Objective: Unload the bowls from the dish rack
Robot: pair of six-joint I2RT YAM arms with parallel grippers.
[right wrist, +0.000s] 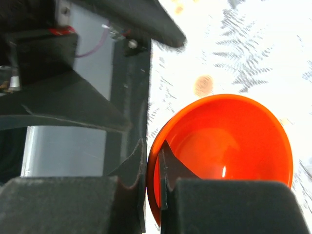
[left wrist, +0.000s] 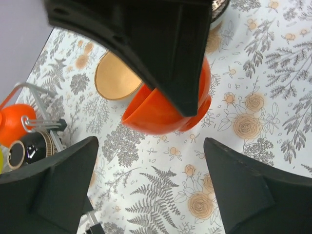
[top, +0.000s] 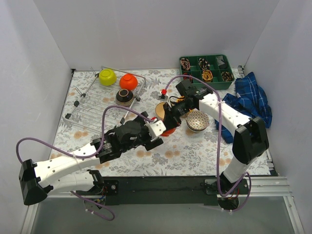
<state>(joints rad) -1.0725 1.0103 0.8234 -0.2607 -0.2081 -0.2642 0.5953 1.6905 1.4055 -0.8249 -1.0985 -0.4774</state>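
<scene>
Clamping the right gripper (right wrist: 152, 161) together on the rim of the red-orange bowl (right wrist: 229, 146), one finger inside the wall and one outside. Carrying that bowl tilted, mouth turned sideways, well above the middle of the floral tabletop (top: 195, 151); its foot is not touching down. Holding the left gripper (left wrist: 150, 144) wide apart, gripping nothing, aimed straight at the same bowl from the near-left, with the bowl just ahead of its fingers and apart from them. Keeping the bowl between the two grippers, yet in the right one alone.

Reaching the right arm in from its base, elbow raised, forearm slanting left, wrist bent down. Stretching the left arm diagonally toward the centre.

Showing a beige bowl (left wrist: 114, 78) just behind and a grey-patterned bowl (top: 197, 120) to the right, both on the tabletop. Showing a lime green bowl (top: 107, 76), an orange bowl (top: 128, 81) and a dark brown bowl (top: 125, 96) at the far end of the dish rack (top: 92, 105), nearer the left arm. Judging the coming move to be lowering the held bowl beside the beige one.
</scene>
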